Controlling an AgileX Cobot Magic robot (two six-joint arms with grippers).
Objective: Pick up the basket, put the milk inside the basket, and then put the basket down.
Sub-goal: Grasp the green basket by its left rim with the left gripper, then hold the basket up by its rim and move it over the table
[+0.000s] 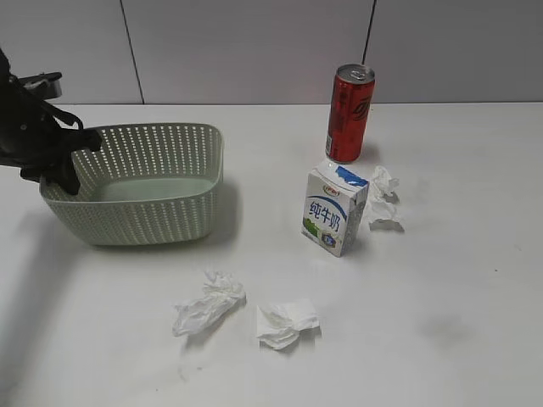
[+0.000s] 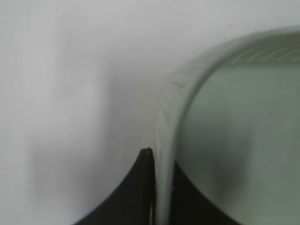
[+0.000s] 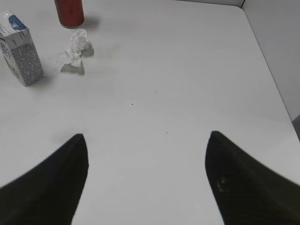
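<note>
The pale sage-green basket (image 1: 153, 191) stands on the white table at the left, empty inside. My left gripper (image 1: 61, 174) is shut on the basket's left end wall; in the left wrist view the rim (image 2: 164, 140) runs between the two black fingers (image 2: 161, 159). The milk carton (image 1: 334, 209), white with a blue top, stands upright right of the basket, and shows at the far left of the right wrist view (image 3: 21, 56). My right gripper (image 3: 146, 140) is open and empty over bare table, out of the exterior view.
A red can (image 1: 349, 113) stands behind the carton and also shows in the right wrist view (image 3: 69, 11). Crumpled tissues lie beside the carton (image 1: 382, 197) and at the front (image 1: 208, 303) (image 1: 287, 322). The table's right edge (image 3: 269, 70) is near.
</note>
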